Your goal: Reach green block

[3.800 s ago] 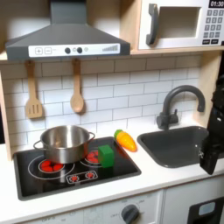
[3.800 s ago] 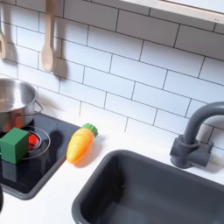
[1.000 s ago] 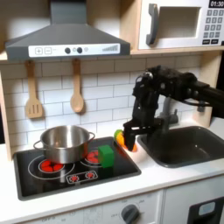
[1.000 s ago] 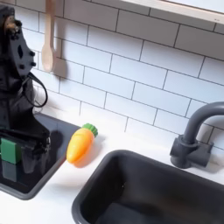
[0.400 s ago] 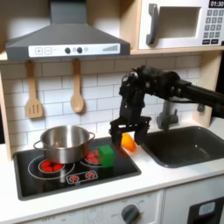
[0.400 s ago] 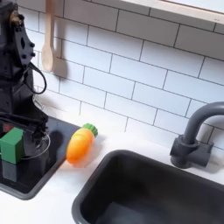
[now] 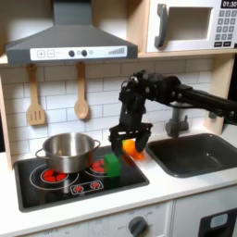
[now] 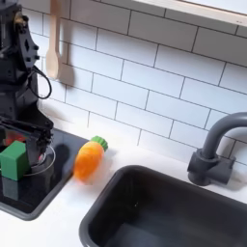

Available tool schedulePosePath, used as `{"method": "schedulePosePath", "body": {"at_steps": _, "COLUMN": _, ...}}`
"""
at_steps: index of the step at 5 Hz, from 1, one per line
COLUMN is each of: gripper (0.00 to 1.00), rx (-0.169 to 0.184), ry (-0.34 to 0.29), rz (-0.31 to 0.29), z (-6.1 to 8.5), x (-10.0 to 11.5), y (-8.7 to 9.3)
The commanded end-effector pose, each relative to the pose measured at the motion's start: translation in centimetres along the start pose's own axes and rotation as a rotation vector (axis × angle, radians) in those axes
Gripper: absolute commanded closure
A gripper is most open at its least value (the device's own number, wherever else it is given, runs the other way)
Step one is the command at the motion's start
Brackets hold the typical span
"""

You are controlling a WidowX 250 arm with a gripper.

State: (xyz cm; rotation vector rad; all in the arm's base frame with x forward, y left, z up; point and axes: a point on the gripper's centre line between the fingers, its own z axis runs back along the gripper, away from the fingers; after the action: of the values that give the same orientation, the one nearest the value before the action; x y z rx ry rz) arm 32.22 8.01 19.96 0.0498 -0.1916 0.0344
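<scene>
First exterior view: end effector [image 7: 127, 142] hangs wide open just right of green block [image 7: 113, 165], so imo shift over it, then drop straight down, w/o nudging it.

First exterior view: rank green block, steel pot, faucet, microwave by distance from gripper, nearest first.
From the gripper:
1. Green block, just down to its left on the stove.
2. Steel pot, to its left.
3. Faucet, to its right.
4. Microwave, up at top right.
</scene>
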Motion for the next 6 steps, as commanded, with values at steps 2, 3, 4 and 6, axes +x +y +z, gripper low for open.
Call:
{"method": "schedulePosePath", "body": {"at_steps": 2, "gripper": 0.00, "rx": 0.002, "ry": 0.010, "rz": -0.004, "z": -1.8, "x": 1.8, "y": 0.6}}
{"method": "schedulePosePath", "body": {"at_steps": 3, "gripper": 0.00, "rx": 0.001, "ry": 0.025, "rz": -0.001, "z": -2.4, "x": 2.0, "y": 0.7}}
{"method": "schedulePosePath", "body": {"at_steps": 4, "gripper": 0.00, "rx": 0.000, "ry": 0.035, "rz": -0.001, "z": -2.9, "x": 2.2, "y": 0.7}}
{"method": "schedulePosePath", "body": {"at_steps": 6, "gripper": 0.00, "rx": -0.004, "ry": 0.057, "rz": 0.002, "z": -3.9, "x": 2.7, "y": 0.9}}
